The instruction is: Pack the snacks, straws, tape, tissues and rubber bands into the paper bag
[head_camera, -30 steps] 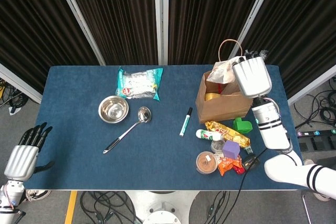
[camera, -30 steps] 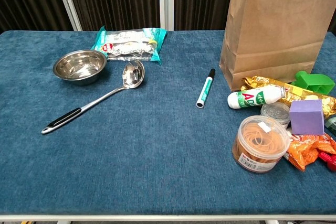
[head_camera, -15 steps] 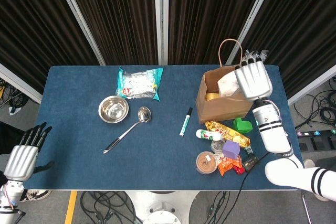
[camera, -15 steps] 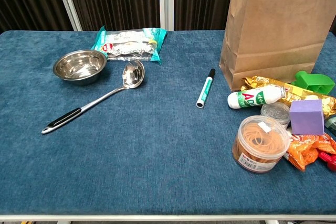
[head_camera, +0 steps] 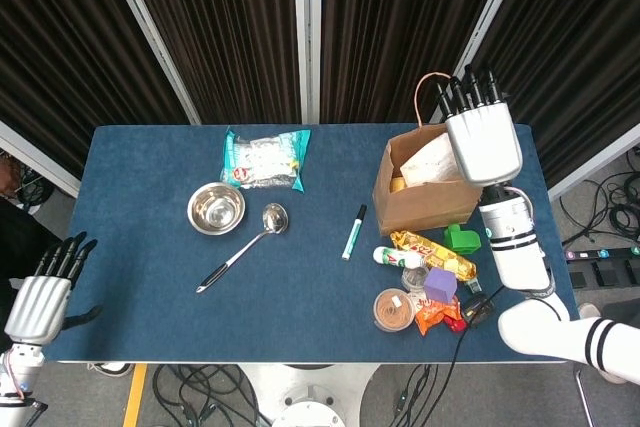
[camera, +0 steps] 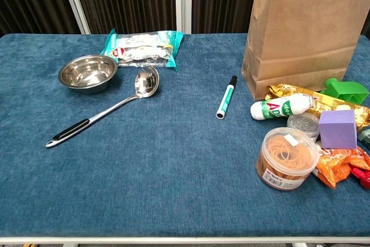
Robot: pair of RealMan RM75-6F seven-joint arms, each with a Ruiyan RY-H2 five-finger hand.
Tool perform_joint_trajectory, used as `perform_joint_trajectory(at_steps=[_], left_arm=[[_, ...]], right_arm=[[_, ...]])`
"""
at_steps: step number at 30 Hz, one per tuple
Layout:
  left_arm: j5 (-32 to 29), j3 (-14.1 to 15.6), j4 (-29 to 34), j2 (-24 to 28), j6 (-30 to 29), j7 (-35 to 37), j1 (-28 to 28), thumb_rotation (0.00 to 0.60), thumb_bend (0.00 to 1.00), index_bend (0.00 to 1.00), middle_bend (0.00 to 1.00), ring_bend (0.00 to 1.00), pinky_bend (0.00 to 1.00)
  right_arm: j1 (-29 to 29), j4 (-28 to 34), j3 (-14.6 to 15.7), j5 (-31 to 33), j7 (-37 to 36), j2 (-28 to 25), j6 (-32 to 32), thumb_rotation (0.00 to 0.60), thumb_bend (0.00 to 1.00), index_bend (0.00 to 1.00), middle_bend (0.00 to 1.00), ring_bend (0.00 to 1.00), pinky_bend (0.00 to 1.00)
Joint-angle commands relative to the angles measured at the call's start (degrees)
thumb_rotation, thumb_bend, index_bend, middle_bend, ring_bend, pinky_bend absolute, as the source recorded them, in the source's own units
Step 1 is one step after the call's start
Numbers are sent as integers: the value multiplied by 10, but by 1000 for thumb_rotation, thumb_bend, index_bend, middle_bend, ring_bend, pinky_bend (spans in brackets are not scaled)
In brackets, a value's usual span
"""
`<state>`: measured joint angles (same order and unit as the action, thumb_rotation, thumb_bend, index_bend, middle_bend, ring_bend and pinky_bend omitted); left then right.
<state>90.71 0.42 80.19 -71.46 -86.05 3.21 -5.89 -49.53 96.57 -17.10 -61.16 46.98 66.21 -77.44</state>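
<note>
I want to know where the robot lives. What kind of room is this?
Probably a robot test lab, not a home. Black curtains on metal frames wall off the blue table, loose cables lie on the floor beneath it, and the paper bag and snacks look like practice props.

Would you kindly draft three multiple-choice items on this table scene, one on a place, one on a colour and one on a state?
1. Where does the marker lie?
A. inside the steel bowl
B. between the ladle and the paper bag
C. on the rubber band tub

2. What colour is the cube?
A. purple
B. red
C. white

3. How is the right hand?
A. gripping the ladle
B. open above the bag
C. flat on the table

Key: B, it lies on bare cloth between them; A, the block is purple; B, fingers spread, holding nothing.
</note>
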Motion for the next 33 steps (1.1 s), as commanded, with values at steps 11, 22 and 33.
perform_joint_trajectory(at_steps=[11, 22, 33], left_arm=[[2, -1, 7, 2, -8, -5, 2, 600, 156, 66, 52, 0, 123], [3, -2, 11, 2, -8, -7, 2, 600, 156, 66, 51, 0, 123], [4, 0, 10, -1, -9, -10, 3, 600, 156, 66, 51, 0, 123]], right_arm=[[10, 96, -53, -76, -210, 51, -28, 600, 104, 167, 299, 174, 211], [35, 247, 39, -158, -348, -103, 172, 600, 0, 219, 310, 191, 228], [49, 301, 134, -119, -333, -220, 338, 600, 0, 239, 309, 186, 229]])
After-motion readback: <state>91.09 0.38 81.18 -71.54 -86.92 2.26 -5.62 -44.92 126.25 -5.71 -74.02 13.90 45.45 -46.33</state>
